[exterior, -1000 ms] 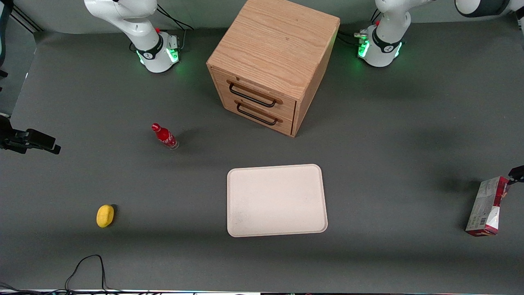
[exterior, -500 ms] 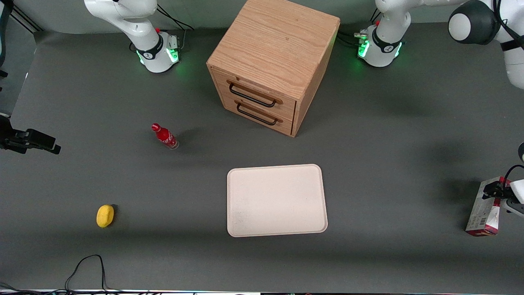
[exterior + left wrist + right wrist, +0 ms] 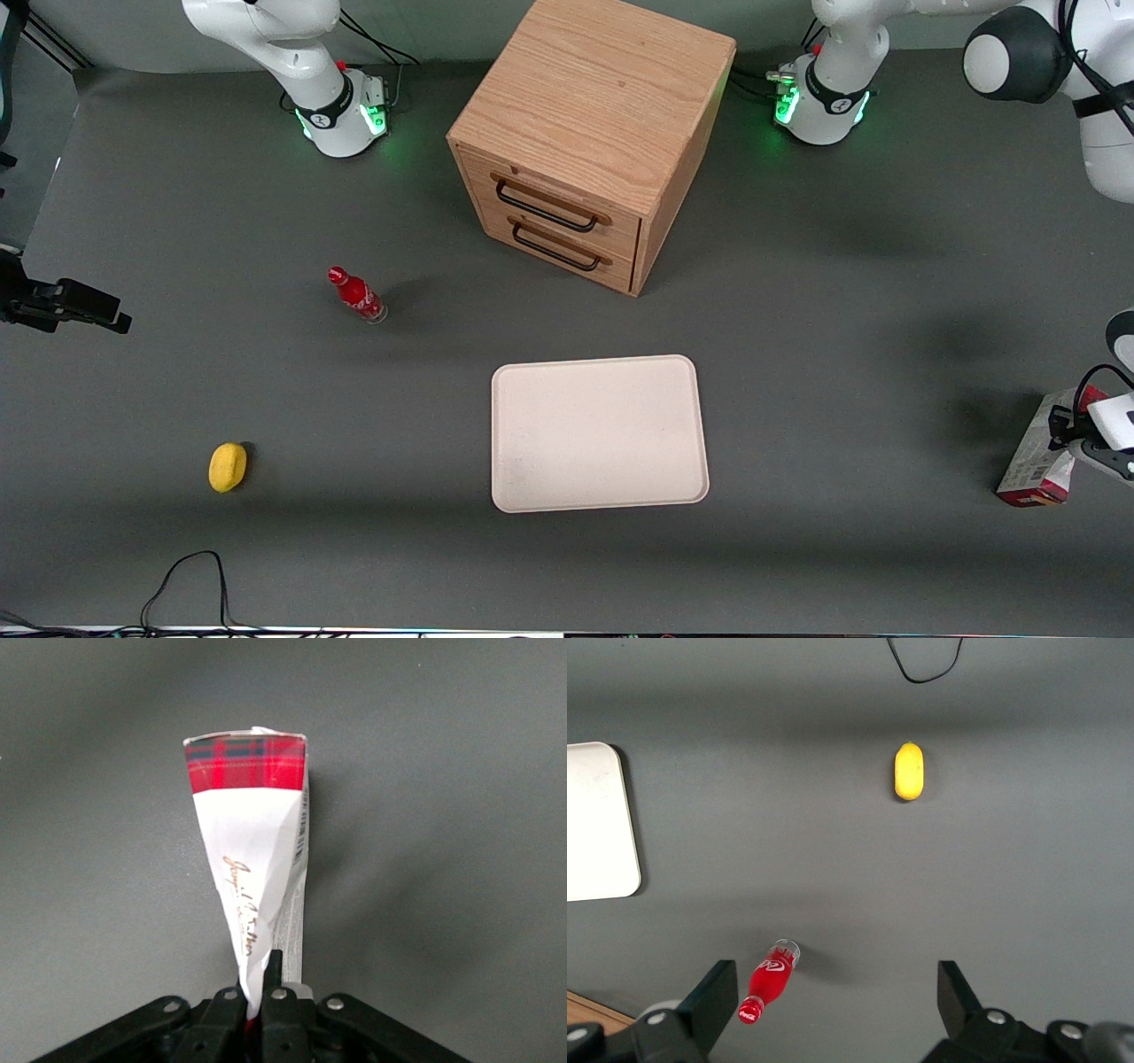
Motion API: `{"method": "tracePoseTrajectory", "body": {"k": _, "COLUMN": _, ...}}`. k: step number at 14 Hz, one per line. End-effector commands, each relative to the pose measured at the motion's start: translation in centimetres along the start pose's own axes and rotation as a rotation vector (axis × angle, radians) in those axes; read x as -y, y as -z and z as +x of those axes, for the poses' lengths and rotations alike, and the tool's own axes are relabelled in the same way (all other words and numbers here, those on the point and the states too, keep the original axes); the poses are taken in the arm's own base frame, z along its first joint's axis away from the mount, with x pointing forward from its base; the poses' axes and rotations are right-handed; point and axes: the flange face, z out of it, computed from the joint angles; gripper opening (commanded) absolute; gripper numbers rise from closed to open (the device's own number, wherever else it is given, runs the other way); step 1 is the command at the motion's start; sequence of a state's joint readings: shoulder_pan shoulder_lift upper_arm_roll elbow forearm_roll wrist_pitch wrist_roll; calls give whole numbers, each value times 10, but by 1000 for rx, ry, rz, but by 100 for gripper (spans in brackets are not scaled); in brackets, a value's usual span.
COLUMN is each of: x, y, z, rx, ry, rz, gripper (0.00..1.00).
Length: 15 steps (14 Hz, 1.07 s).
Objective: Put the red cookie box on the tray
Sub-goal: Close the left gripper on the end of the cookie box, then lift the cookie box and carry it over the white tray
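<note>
Black fingers of the gripper pinch the top edge of the red cookie box, closed tight enough to crease the cardboard. Box and gripper sit at the right edge of the front frame, at mid-lower height, the box's base on the grey table. The tray lies well apart at lower centre, nearer the front camera than the wooden cabinet.

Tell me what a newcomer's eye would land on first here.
The big wooden drawer cabinet stands out, with the cream tray nearer the camera. At the working arm's end of the table, the gripper is shut on the red cookie box. A small red bottle and a yellow lemon-like thing sit toward the parked arm's end.
</note>
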State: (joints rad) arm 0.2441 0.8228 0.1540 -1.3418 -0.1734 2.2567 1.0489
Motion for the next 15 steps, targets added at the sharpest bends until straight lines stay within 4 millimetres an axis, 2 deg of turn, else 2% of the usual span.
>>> {"method": "tracePoseTrajectory", "body": {"k": 1, "x": 3, "y": 39, "z": 11, "rx": -6, "ry": -6, "rz": 31, "gripper": 0}}
{"method": "tracePoseTrajectory", "body": {"k": 2, "x": -2, "y": 55, "z": 18, "rx": 7, "ry": -24, "rz": 29, "gripper": 0}}
{"method": "tracePoseTrajectory", "body": {"k": 4, "x": -21, "y": 94, "z": 31, "rx": 49, "ry": 58, "rz": -12, "gripper": 0}}
{"method": "tracePoseTrajectory", "body": {"k": 7, "x": -66, "y": 148, "z": 58, "rx": 142, "ry": 216, "rz": -54, "gripper": 0}}
{"method": "tracePoseTrajectory", "body": {"k": 9, "x": -101, "y": 172, "z": 87, "rx": 169, "ry": 310, "rz": -89, "gripper": 0}}
{"method": "tracePoseTrajectory", "body": {"k": 11, "x": -145, "y": 189, "z": 124, "rx": 177, "ry": 408, "rz": -124, "gripper": 0}}
{"method": "tracePoseTrajectory", "body": {"k": 15, "x": -236, "y": 214, "z": 186, "rx": 155, "ry": 577, "rz": -178, "gripper": 0}}
